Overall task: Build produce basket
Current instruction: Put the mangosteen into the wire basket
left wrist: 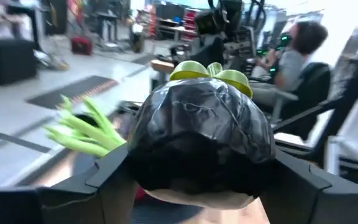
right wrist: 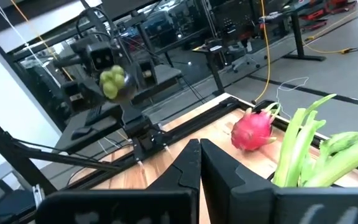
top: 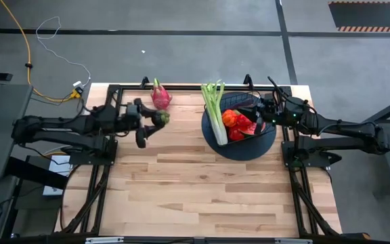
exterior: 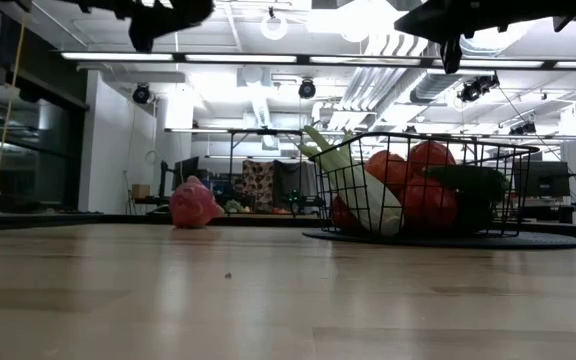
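My left gripper (top: pixel 156 120) hangs above the table's far left part, shut on a dark round fruit (left wrist: pixel 201 130) with a green leafy cap (left wrist: pixel 210 73). A pink dragon fruit (top: pixel 160 95) lies on the table just beyond it. The black wire basket (exterior: pixel 508 190) stands on a dark round mat (top: pixel 263 146) at the far right. It holds a green celery stalk (top: pixel 213 108), red fruits (top: pixel 239 123) and dark produce. My right gripper (top: pixel 258 116) hovers shut over the basket's right side, holding nothing. My left gripper pinches the dark round fruit by its two opposite sides (left wrist: pixel 138 146) between its two fingers (left wrist: pixel 107 174). The fingers lie about level and point toward the table's right edge. The fruit is lifted clear of the table, its green cap turned away from the wrist toward the basket.
Bare wooden tabletop (top: pixel 202 190) spreads across the whole near half. The arms' black frames (top: pixel 100 190) run along the left and right edges. A person sits in the room beyond the table (left wrist: pixel 297 56), far from the grippers.
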Tool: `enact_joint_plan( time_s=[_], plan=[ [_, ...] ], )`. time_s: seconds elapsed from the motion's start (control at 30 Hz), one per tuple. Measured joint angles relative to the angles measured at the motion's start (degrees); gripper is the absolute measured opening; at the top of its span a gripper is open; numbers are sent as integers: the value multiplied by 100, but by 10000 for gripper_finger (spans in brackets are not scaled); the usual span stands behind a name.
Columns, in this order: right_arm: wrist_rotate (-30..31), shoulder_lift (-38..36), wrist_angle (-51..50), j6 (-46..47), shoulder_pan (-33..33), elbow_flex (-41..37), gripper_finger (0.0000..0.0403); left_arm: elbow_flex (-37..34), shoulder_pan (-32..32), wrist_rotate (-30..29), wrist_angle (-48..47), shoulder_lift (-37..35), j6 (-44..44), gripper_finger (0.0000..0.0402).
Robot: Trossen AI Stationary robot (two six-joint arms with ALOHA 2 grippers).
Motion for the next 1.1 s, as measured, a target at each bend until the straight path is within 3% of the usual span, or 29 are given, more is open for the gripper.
enact_joint_plan(
  time_s=[0.13, 0.3, 0.43, 0.57, 0.87, 1.1],
  plan=[
    [-145, 0, 0, 68, 0, -1, 0, -155, -22, 292, 287, 419, -330, 262],
    [-681, 0, -55, 356, 0, 0, 1, -1, -126, 69, 339, 1191, -429, 262],
    [-755, 108, -29, 356, 0, -2, 20, 285, -163, -2, 631, 1856, -430, 262],
    [-752, 336, 153, 434, 0, 15, 85, 675, -163, 87, 603, 2362, -430, 262],
    [-1211, 1230, -80, -236, 102, 745, 298, 1063, -148, 323, 562, 2765, -145, 262],
    [-1217, 1978, -1006, -1464, 489, 1616, 371, 1065, -148, 330, 560, 2765, -126, 262]
  ],
)
